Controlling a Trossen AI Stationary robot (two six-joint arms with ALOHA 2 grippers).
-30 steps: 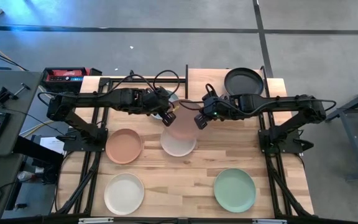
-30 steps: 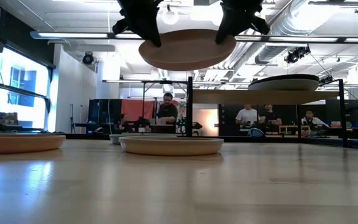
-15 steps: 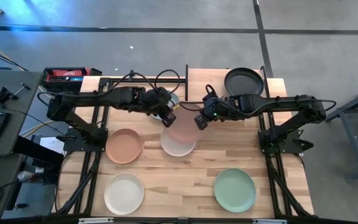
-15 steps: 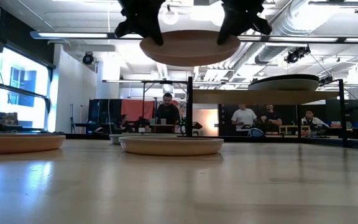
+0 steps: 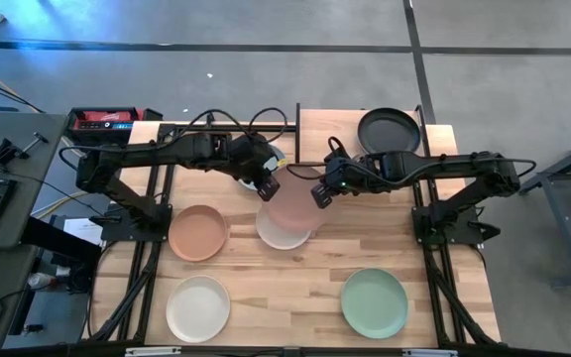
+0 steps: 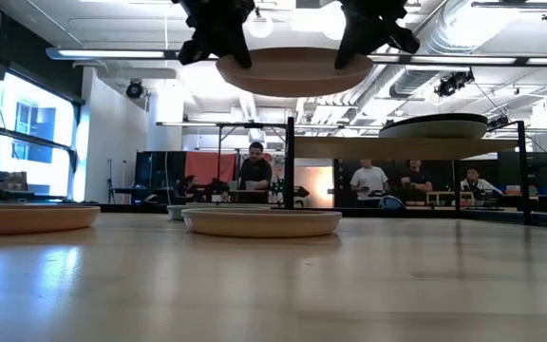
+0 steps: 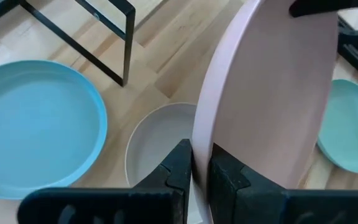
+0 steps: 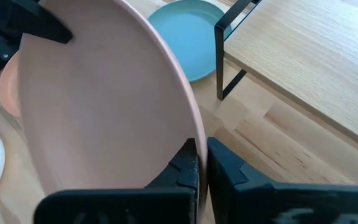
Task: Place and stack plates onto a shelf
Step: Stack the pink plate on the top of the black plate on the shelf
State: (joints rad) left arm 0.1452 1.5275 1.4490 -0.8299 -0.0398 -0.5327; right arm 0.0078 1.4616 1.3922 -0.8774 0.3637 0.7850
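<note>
Large slatted wooden table (image 5: 295,288) spread under both arms, several plates lying on it. At the far edge, the shelf (image 5: 365,134): a raised light-wood board on thin black posts, the black plate (image 5: 389,129) resting on top of it toward the right end. Down on the table, the terracotta orange plate (image 5: 198,232) left of centre, the cream plate (image 5: 197,307) nearer the front left, the mint green plate (image 5: 374,302) front right, and a pale plate (image 5: 284,234) at the middle (beige-grey or white, hard to say which). Light blue plate (image 7: 36,127) lying flat on the table beside a black shelf post, just beside that pale one.

Above the middle of the table, clear of everything below, the pink plate (image 5: 290,205), held level in the air in front of the shelf and partly over the pale plate. Pinched at opposite rims: left gripper (image 5: 268,186) clamped on the rim nearest the left arm, fingers (image 7: 182,168) tight on either face of the edge; right gripper (image 5: 319,193) clamped likewise on the opposite rim, fingers (image 8: 188,165) closed against the plate's thin lip.

Beyond the table, in the low view, people (image 6: 255,169) standing in the room.
</note>
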